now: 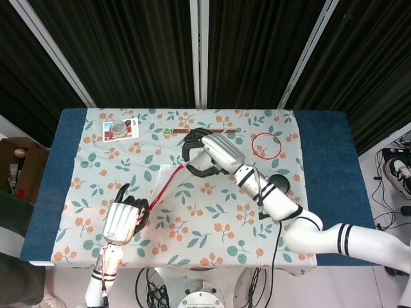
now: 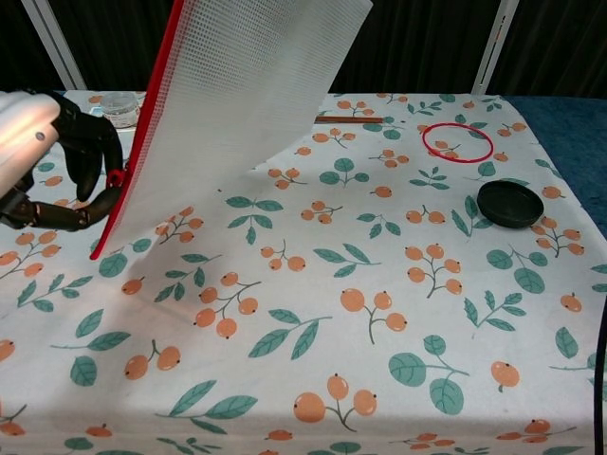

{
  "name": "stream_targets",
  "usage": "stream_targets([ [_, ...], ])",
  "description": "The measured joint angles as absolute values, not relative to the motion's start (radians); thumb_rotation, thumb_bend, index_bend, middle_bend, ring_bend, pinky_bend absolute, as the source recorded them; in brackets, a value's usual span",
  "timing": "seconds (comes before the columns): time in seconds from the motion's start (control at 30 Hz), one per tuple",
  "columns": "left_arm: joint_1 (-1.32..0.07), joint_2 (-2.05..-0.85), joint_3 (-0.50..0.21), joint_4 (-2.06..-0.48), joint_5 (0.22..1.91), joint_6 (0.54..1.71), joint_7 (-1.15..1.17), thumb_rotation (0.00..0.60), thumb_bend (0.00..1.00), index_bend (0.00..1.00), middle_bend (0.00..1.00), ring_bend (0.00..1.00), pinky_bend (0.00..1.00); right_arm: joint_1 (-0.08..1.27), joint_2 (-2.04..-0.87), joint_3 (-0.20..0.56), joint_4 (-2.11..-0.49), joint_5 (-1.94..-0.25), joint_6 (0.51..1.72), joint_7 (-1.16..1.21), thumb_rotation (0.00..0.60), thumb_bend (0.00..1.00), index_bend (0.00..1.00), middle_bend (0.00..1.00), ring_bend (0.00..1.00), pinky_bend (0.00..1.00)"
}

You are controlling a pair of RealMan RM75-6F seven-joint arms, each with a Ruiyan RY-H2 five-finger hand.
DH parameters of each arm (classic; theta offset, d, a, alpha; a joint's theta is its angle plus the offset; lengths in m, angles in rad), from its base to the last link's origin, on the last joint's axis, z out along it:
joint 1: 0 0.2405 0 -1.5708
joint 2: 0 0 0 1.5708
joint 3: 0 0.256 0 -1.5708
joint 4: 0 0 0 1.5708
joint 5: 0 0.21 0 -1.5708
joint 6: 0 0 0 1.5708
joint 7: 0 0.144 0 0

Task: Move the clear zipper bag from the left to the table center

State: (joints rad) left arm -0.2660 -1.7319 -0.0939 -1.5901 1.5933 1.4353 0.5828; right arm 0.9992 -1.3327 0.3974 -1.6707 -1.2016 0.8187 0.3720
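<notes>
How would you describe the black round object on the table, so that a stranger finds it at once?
On the floral tablecloth, look to the right side, just in front of the red ring. There lies the black disc, flat, solid and dark, whereas the ring is only a thin red outline.

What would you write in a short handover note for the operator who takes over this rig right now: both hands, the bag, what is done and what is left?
Right hand: grips the top of the clear zipper bag, held up above the table, near centre.
Left hand: pinches the bag's red zipper edge at its lower end, left side.
Done: bag lifted off the table.
Left: lay the bag flat at the table centre, then let go with both hands.
</notes>
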Motion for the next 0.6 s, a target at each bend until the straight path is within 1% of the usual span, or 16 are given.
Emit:
stream_targets([
  [0.17, -0.273, -1.744, -0.089, -1.548, 1.551, 1.405, 0.578, 0.600, 0.44, 0.76, 0.67, 0.55, 0.18, 0.970, -1.319, 0.374, -1.658, -1.247, 0.835, 0.403, 0.600, 0.36, 0.92, 0.43, 0.23, 0.15],
  [0.6, -0.268, -1.725, -0.082, -1.511, 1.445, 1.350, 0.568, 0.600, 0.45, 0.76, 0.67, 0.55, 0.18, 0.887, -1.249, 0.341, -1.653, -1.322, 0.897, 0.495, 0.600, 0.36, 0.92, 0.44, 0.23, 0.15],
])
